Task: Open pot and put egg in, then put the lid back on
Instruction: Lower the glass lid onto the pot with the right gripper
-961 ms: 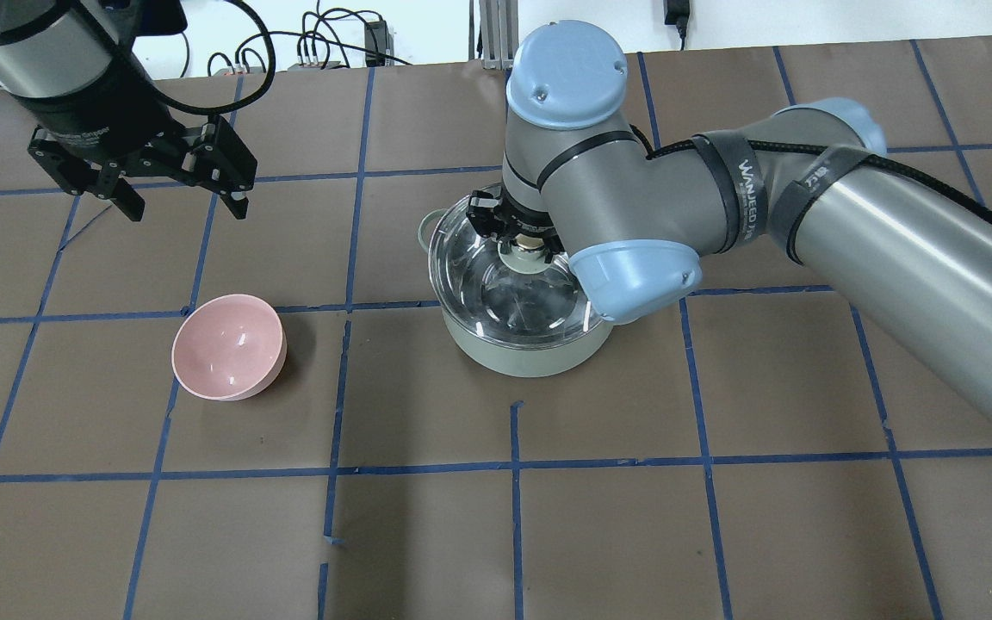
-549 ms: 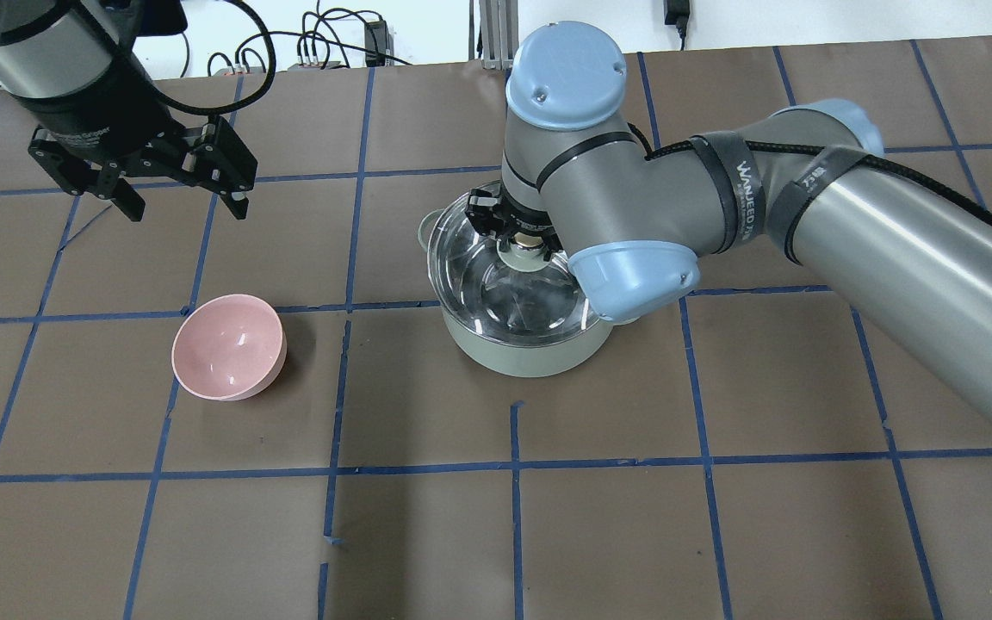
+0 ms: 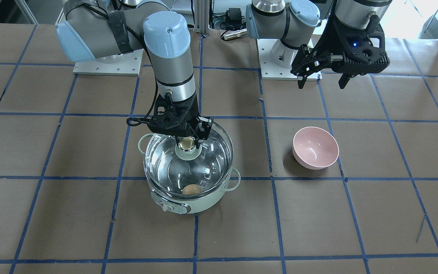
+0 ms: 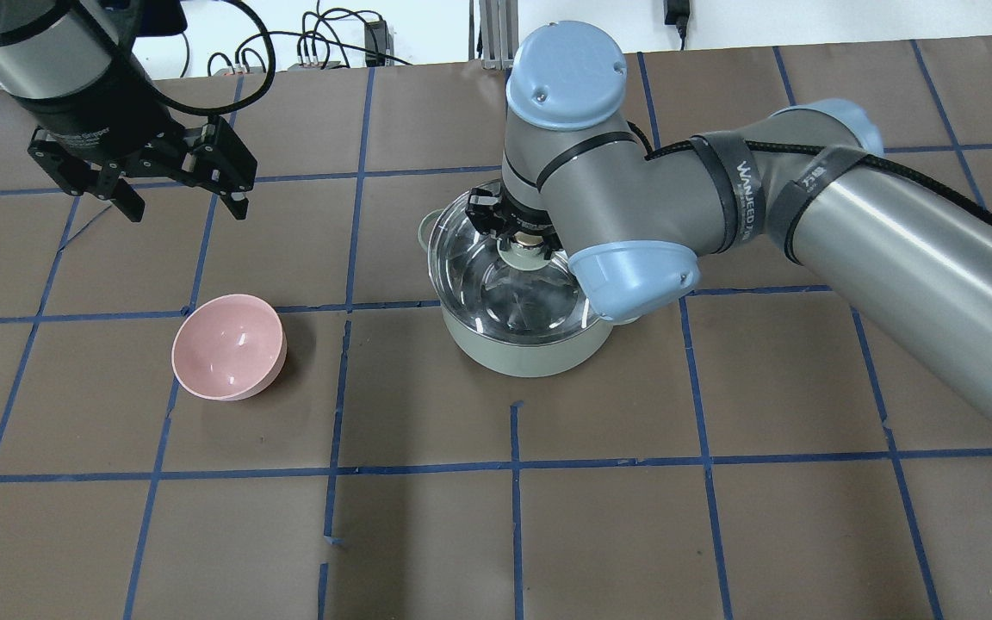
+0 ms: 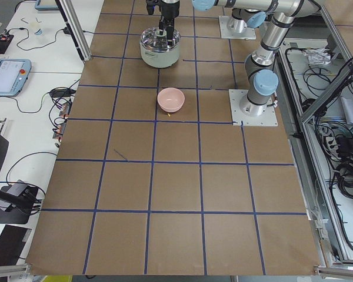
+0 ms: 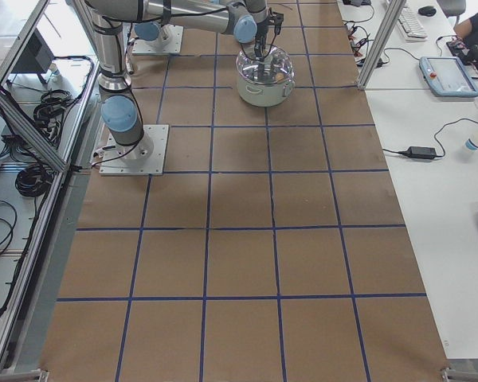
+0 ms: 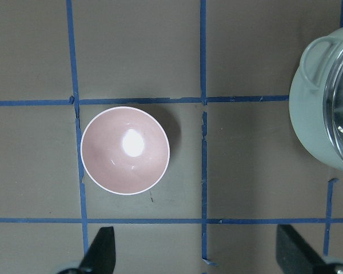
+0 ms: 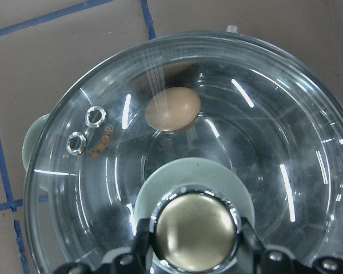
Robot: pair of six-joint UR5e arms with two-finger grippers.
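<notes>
Counter [image 4: 720, 534], brown with blue tape grid, fills every view. Pot [image 3: 200, 201] sits centre-left in the front-facing view, centre in the overhead. Lid [image 3: 158, 160] is on top of the pot, rim looks seated all round, though whether it is fully down can't be confirmed. Pink bowl [image 3: 315, 147] stands well apart, right of centre in the front-facing view, with nothing in it. Egg [image 8: 172, 108] lies inside the pot, seen through the glass, upper middle of the right wrist view; also low in the pot in the front-facing view [image 3: 192, 189].

Right tool [image 3: 186, 134] is straight above the lid, narrow, fingers clamped on either side of the knob [image 8: 194, 230]. Left tool [image 3: 321, 80] hangs upper right in the front-facing view, jaws wide, holding nothing.

Step in hand, as a judgement: last one, lid back on, egg already in. Next move calls for spreading the right tool's fingers off the knob, then lifting straight up so the lid isn't dragged off the rim.

Versus the overhead a second ago: nothing visibly moved; pot, lid, bowl and both arms sit in the same spots.
</notes>
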